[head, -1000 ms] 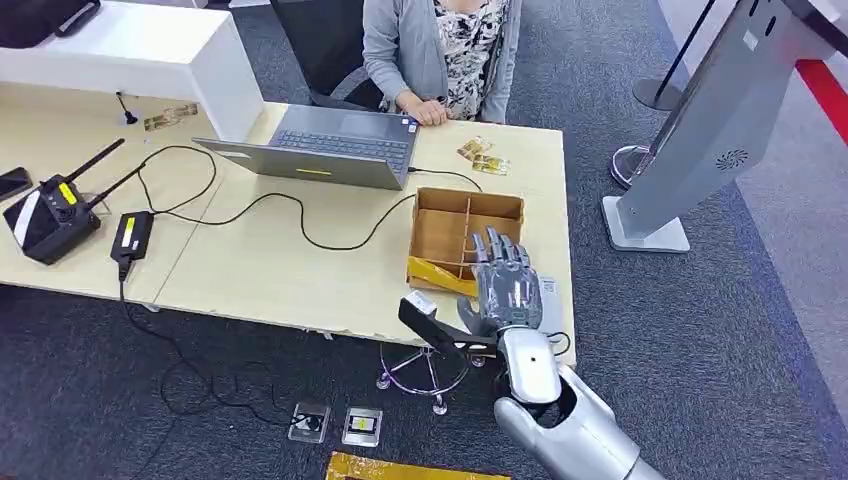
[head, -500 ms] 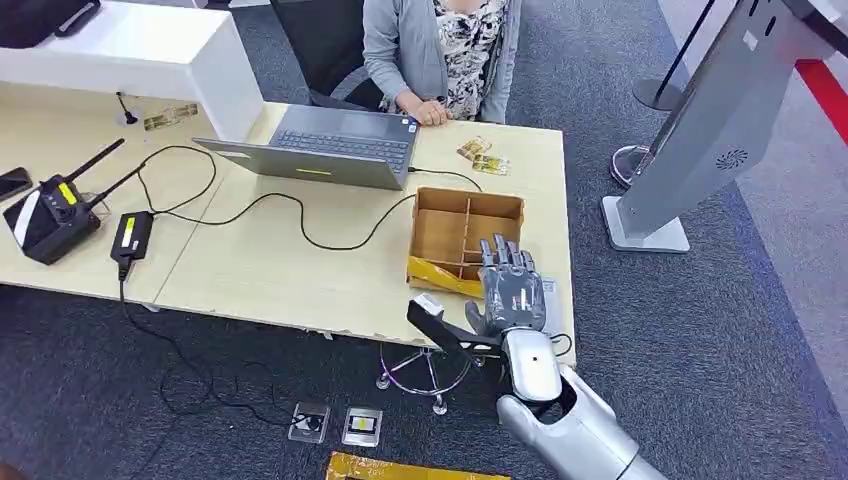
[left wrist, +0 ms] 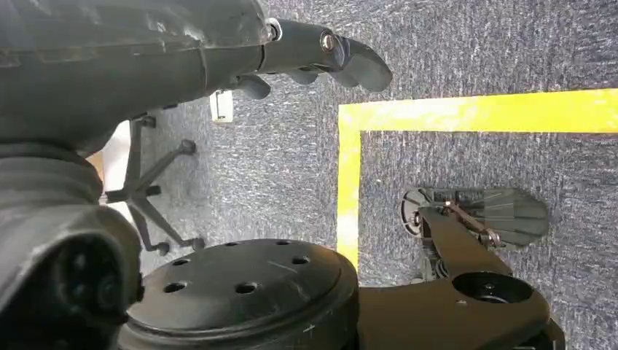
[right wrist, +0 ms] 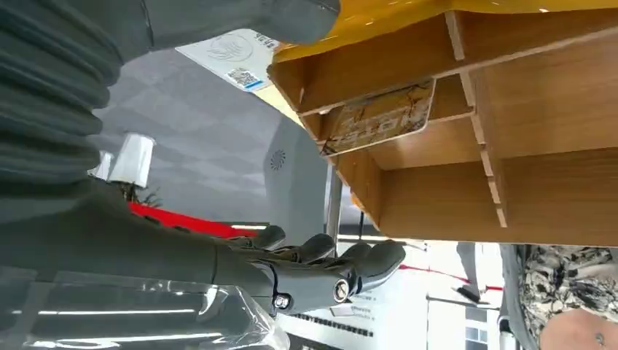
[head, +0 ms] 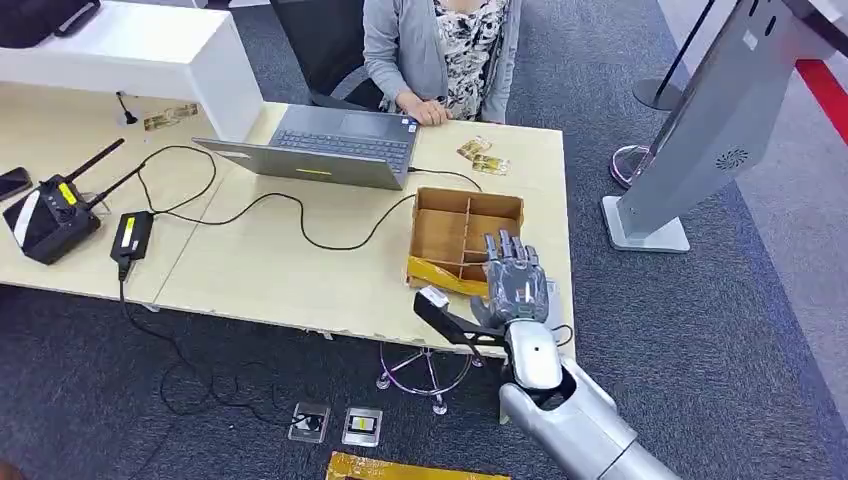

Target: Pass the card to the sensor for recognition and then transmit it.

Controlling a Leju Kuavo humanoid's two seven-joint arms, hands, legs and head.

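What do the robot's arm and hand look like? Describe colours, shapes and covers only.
In the head view the right arm is a smooth silver shell of rounded segments with a dark gap at the wrist joint. The right hand is grey metal with segmented fingers. In the wrist views, a grey ribbed cover sits behind the hand, and the left hand looks dark grey with visible screws.

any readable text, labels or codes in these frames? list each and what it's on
None reads clearly.
Gold card in the brown wooden divided box: bold characters, too blurred to read.
White sheet: round logo and small blue code square, too small.
Yellow label on the black radio unit: too small.
Gold cards beside the grey laptop: print illegible.
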